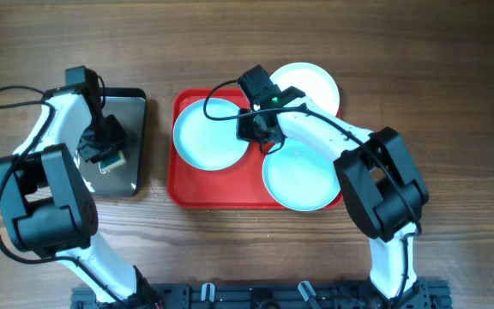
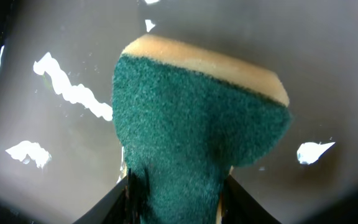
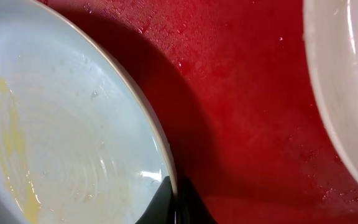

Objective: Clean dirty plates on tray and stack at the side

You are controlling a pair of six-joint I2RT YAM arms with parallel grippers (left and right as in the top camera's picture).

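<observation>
Closest in, at the front right corner of the red tray point(image 1: 221, 196): a blue plate point(image 1: 303, 180). A bit further back, pinching the rim of the dirty blue plate point(image 3: 73, 124) with the right gripper point(image 3: 176, 208), fingers almost shut on the edge. Off to the left, holding the left gripper part open around a green sponge point(image 2: 197, 124), above the dark tray point(image 1: 135, 150). Farthest back, a white plate point(image 1: 316, 81). Best to hold the pinch firm, lift slow and flat, then rub the sponge over all of the yellow smear point(image 3: 8, 137).
</observation>
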